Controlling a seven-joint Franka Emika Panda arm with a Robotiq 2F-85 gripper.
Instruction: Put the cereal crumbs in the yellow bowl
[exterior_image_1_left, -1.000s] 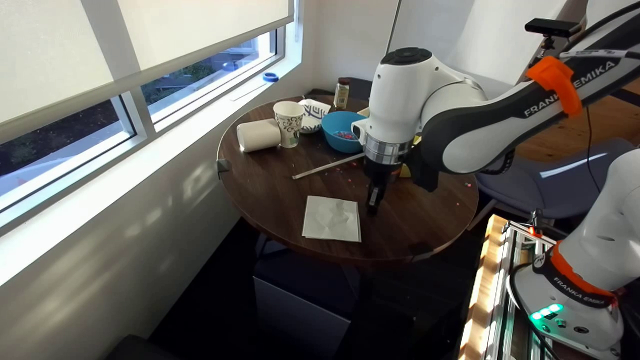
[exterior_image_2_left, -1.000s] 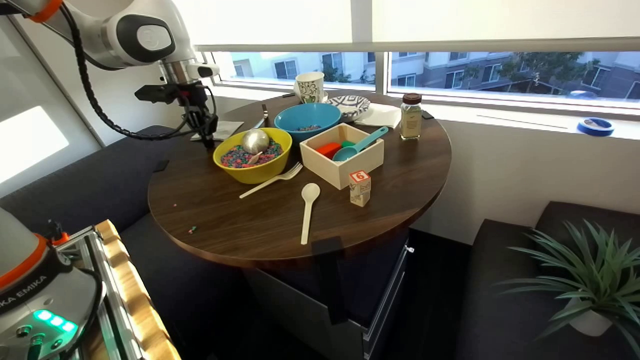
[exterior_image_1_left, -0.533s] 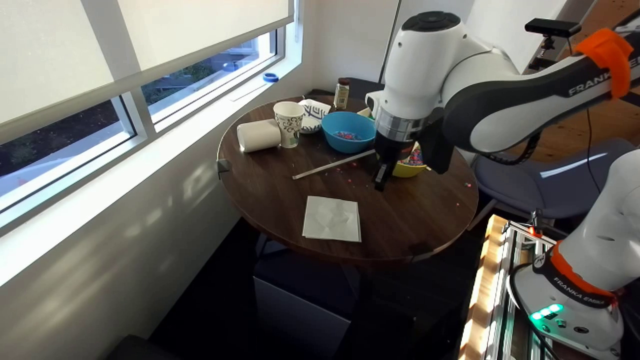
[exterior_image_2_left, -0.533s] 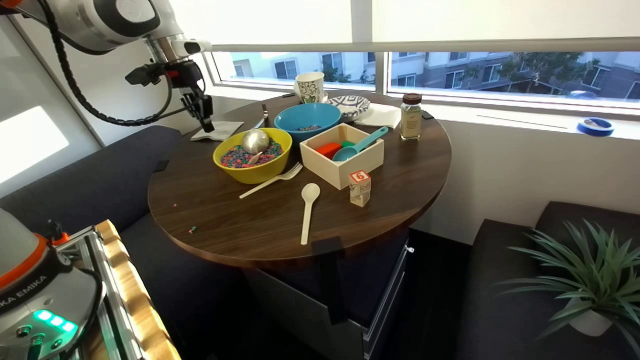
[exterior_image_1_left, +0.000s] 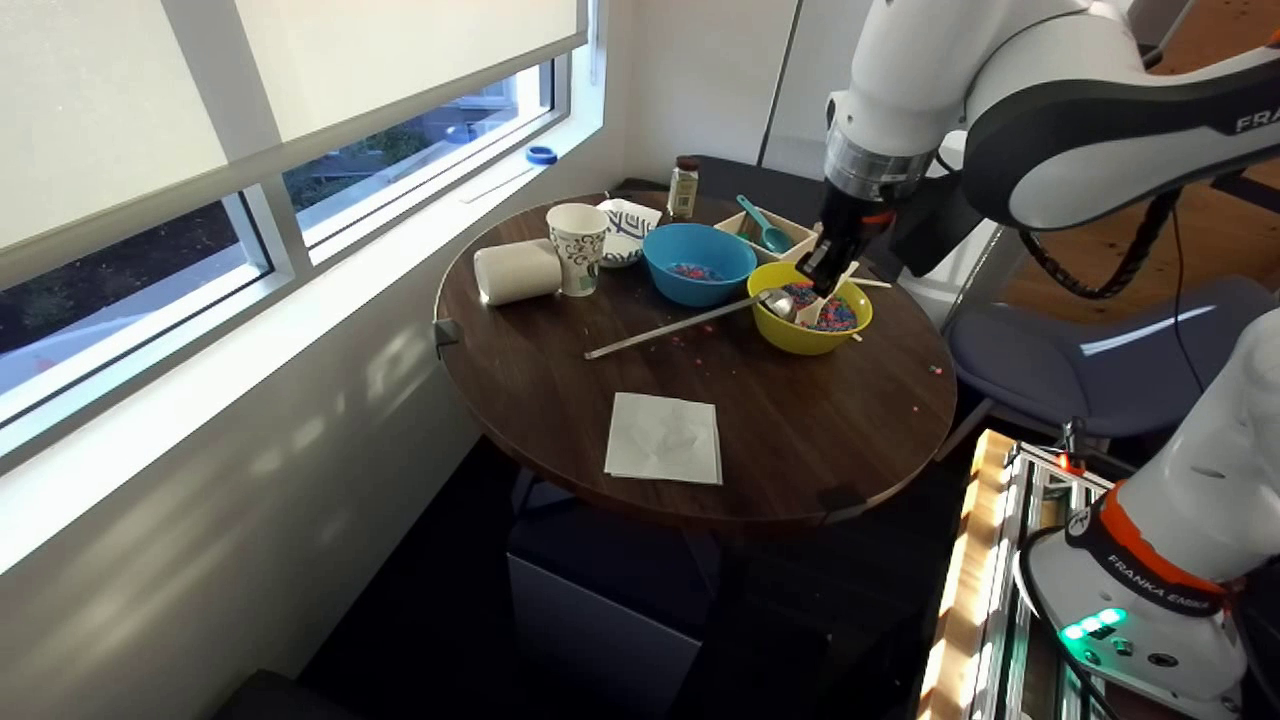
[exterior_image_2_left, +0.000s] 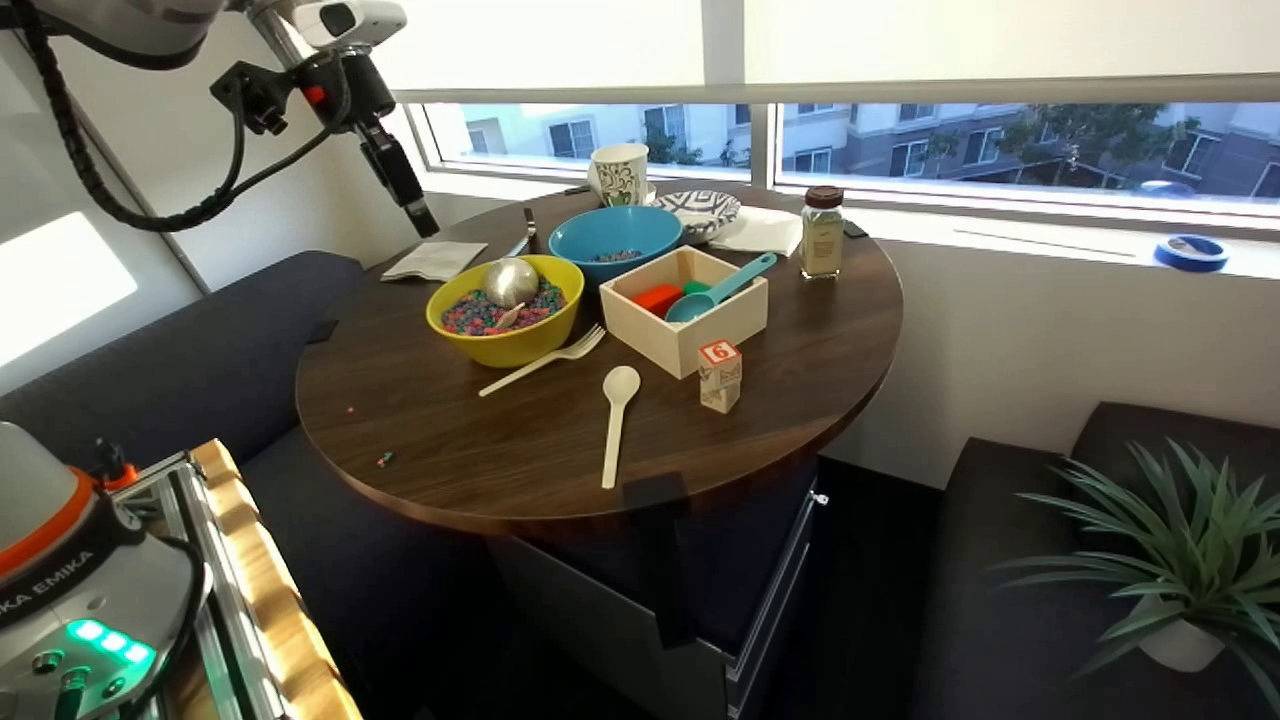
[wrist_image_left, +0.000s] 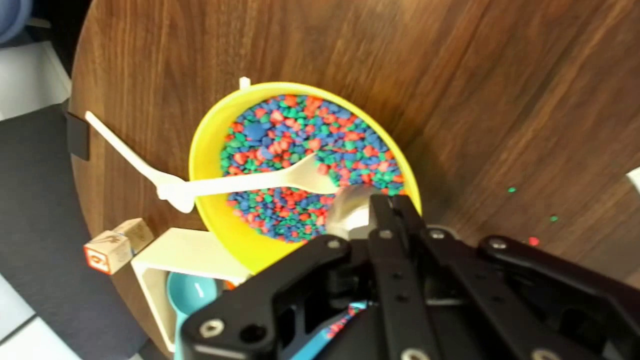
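Note:
The yellow bowl (exterior_image_1_left: 797, 342) holds red, blue and green cereal crumbs; it shows in both exterior views (exterior_image_2_left: 508, 350) and in the wrist view (wrist_image_left: 250, 247). A metal ladle (exterior_image_2_left: 511, 283) and an off-white utensil (wrist_image_left: 235, 183) rest in it. Loose crumbs lie on the table, some beside the bowl (wrist_image_left: 533, 241) and some near the edge (exterior_image_2_left: 386, 460). My gripper (exterior_image_1_left: 812, 285) is raised and tilted above the bowl's level. In the wrist view its fingertips (wrist_image_left: 392, 200) are together, in front of the ladle and the bowl's edge. Whether a tiny crumb is between them cannot be seen.
A blue bowl (exterior_image_1_left: 690, 288) with crumbs stands beside the yellow one. A wooden box (exterior_image_2_left: 650, 338), stacked blocks (exterior_image_2_left: 720, 376), an off-white fork (exterior_image_2_left: 548, 360) and spoon (exterior_image_2_left: 614, 425) lie around. The ladle's long handle (exterior_image_1_left: 670, 328) crosses the table. A paper napkin (exterior_image_1_left: 663, 440) lies in front.
My gripper has risen from low over the table near the napkin, tilted, and moved over toward the yellow bowl. The objects on the table have not visibly moved.

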